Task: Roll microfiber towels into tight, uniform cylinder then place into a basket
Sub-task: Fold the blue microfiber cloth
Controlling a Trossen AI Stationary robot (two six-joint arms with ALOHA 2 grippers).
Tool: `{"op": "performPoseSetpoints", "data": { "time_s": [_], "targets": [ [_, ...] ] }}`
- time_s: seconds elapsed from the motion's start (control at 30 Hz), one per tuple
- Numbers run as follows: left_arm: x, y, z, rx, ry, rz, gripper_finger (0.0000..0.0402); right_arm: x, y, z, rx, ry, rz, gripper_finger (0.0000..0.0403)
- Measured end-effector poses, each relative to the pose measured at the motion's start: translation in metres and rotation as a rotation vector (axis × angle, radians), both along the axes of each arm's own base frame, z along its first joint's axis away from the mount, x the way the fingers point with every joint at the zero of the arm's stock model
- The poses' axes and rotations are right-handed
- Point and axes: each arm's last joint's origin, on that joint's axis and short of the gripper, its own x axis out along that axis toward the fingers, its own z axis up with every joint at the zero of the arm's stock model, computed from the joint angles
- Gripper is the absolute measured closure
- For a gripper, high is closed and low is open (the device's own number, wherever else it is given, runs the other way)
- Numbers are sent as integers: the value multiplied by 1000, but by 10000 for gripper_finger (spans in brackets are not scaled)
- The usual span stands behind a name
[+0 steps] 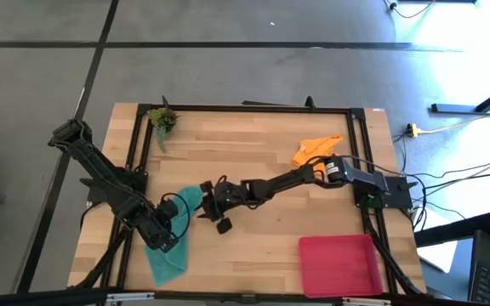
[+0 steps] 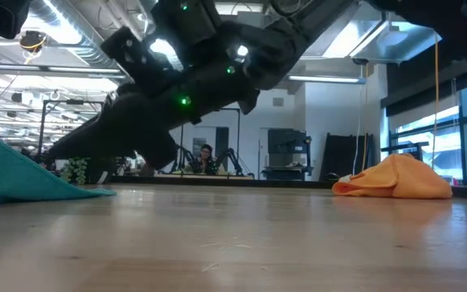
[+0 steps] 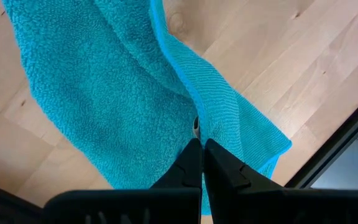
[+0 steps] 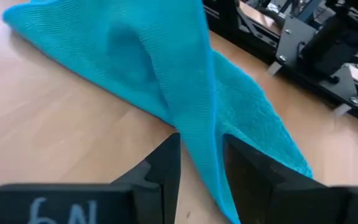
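Left gripper (image 3: 201, 152) low at front left, jaws pinched together – right gripper (image 4: 199, 155) stretched across centre, jaws slightly parted.

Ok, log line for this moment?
left gripper shut on teal towel | right gripper part open around teal towel | orange towel untouched | basket no towels

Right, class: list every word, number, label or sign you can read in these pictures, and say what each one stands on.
"6N": white handwritten marks on the dark body of the right claw, seen in the right wrist view. They are cut off at the picture's edge, so the reading is uncertain.
No other text can be read: none on the teal towel, the orange towel or the basket.
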Motion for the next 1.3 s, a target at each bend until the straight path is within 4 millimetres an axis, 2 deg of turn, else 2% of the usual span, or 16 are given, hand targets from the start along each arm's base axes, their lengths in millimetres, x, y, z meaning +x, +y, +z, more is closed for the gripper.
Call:
{"op": "performPoseSetpoints", "data": {
  "time_s": [0.2, 0.37, 0.73, 1.03, 1.3],
  "targets": [
    [0, 0, 0, 1, -1, 1, 402, 2, -14, -16, -3, 25, -26, 283],
    [0, 0, 0, 5, -5, 3, 402, 2, -15, -26, -4, 37, -28, 283],
    [1, 1, 0, 22, -22, 7, 402, 4, -18, -24, 29, 8, 26, 283],
    [2, 0, 1, 15, -36, 7, 402, 4, -26, -23, -11, -5, 34, 283],
    [3, 0, 1, 48, -61, -30, 402, 4, -24, -23, 14, -4, 90, 283]
  ]
}}
